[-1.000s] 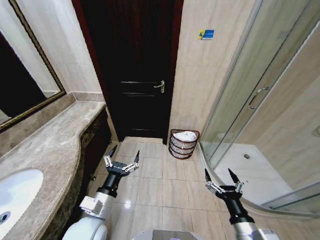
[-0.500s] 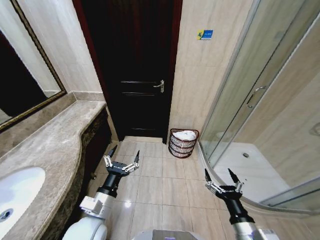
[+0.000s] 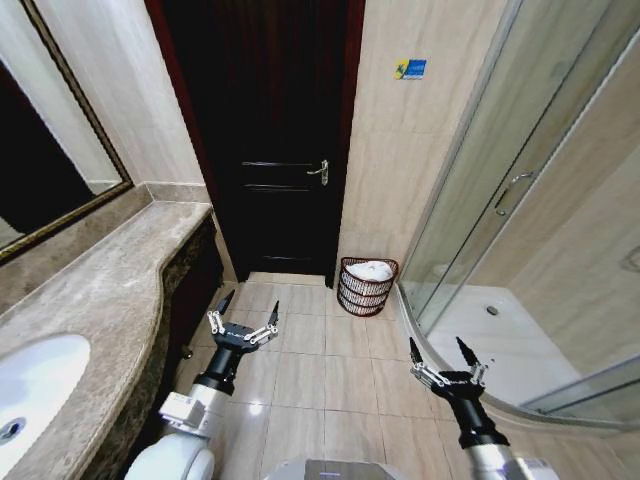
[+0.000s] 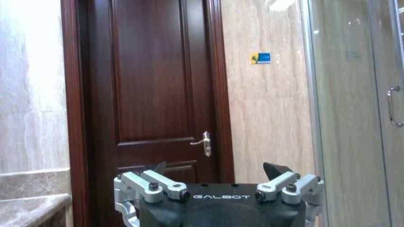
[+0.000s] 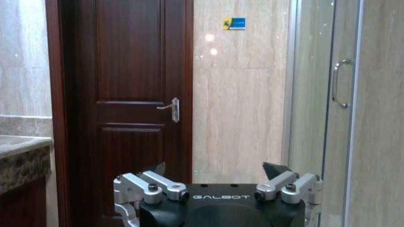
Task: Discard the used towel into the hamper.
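Observation:
The hamper (image 3: 367,287), a small reddish-brown banded basket, stands on the tiled floor between the dark door and the shower wall. A white towel (image 3: 371,270) lies bunched in its top. My left gripper (image 3: 249,311) hangs open and empty over the floor beside the vanity, well short of the hamper. My right gripper (image 3: 439,352) is open and empty too, low on the right near the shower's curved base. In the wrist views the left gripper (image 4: 215,169) and right gripper (image 5: 215,169) both face the door with their fingers spread.
A marble vanity counter (image 3: 110,290) with a white sink (image 3: 35,375) runs along the left under a framed mirror (image 3: 40,170). A dark wooden door (image 3: 265,140) closes the far end. A glass shower enclosure (image 3: 520,220) fills the right. Tiled floor (image 3: 320,360) lies open between.
The whole picture shifted very slightly since a second ago, so the camera moved a little. Both grippers and the hamper keep their places.

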`<state>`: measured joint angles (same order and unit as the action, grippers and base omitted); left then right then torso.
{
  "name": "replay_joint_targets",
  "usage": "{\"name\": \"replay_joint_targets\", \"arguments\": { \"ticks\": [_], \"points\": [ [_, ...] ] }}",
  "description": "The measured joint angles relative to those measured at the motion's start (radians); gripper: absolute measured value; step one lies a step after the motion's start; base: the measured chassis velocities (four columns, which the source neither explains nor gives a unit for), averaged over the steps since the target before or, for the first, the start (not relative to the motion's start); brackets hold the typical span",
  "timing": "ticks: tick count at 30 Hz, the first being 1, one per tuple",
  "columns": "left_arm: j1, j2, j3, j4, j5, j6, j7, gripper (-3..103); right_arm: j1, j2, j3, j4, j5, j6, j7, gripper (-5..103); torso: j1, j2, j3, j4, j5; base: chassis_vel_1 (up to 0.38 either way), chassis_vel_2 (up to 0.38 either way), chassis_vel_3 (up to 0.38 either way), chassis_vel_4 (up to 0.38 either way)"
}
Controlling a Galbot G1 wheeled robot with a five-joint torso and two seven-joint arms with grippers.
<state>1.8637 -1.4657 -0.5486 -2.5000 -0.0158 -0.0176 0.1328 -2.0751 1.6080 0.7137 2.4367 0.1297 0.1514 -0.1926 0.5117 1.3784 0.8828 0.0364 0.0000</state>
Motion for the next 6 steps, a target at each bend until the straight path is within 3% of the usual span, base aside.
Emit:
{"name": "replay_joint_targets", "arguments": {
  "ticks": [6],
  "points": [
    [0.0, 0.0, 0.0, 0.0, 0.0, 0.0, 0.0, 100, 0.0, 0.0, 0.0, 0.0, 0.0, 0.0, 0.0, 100, 0.0, 0.0, 0.0, 0.0, 0.0, 0.0, 0.0, 0.0, 0.0]
  ]
}}
